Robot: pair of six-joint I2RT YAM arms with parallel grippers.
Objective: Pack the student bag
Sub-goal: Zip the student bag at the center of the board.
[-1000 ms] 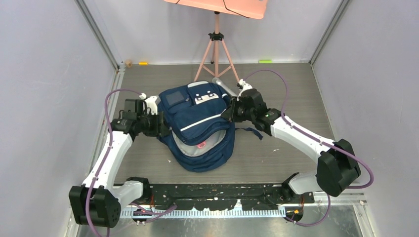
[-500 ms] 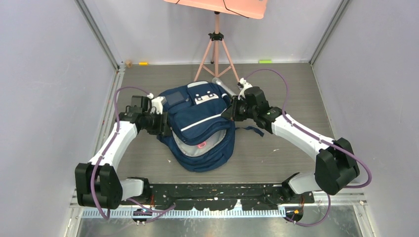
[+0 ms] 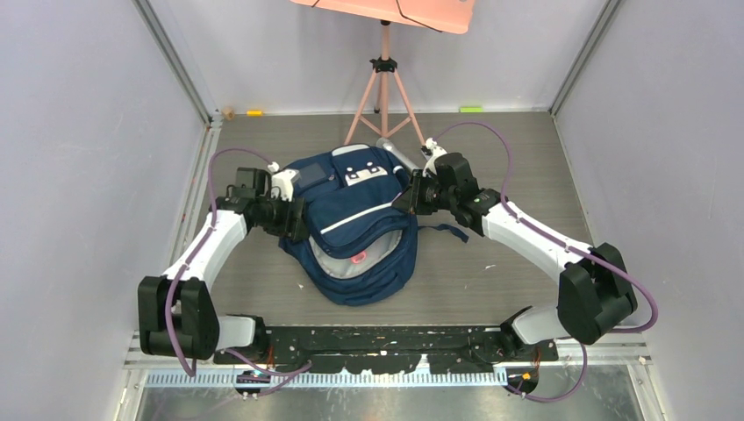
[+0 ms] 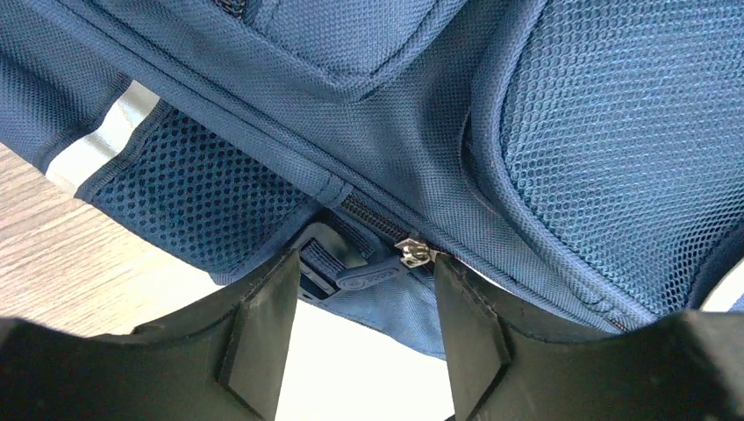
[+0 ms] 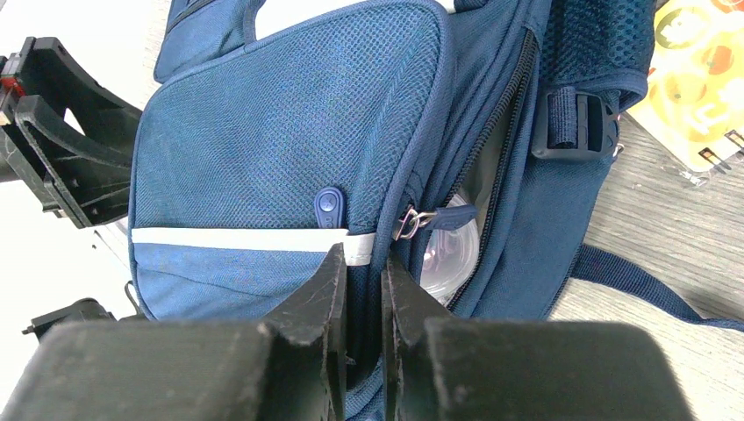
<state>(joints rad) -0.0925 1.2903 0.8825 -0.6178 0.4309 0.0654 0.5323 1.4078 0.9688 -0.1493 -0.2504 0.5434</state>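
Observation:
The student bag, navy with white stripes, lies on the floor between both arms, its main opening gaping toward me with grey lining and something pink-red inside. My left gripper is at the bag's left side. In the left wrist view it stands open around a blue zipper pull and its silver slider, with neither pad touching. My right gripper is at the bag's right side, shut on a fold of the bag's fabric edge. A clear plastic container shows through the open zip.
A pink tripod stands just behind the bag under a pink board. A yellow printed packet lies on the floor by the bag's strap. Grey walls close in both sides, with small yellow and green markers along the back wall.
My left arm has swung its elbow in and its gripper has shifted slightly farther along the bag's left side, its jaws narrowing then widening again. The right arm has barely moved.

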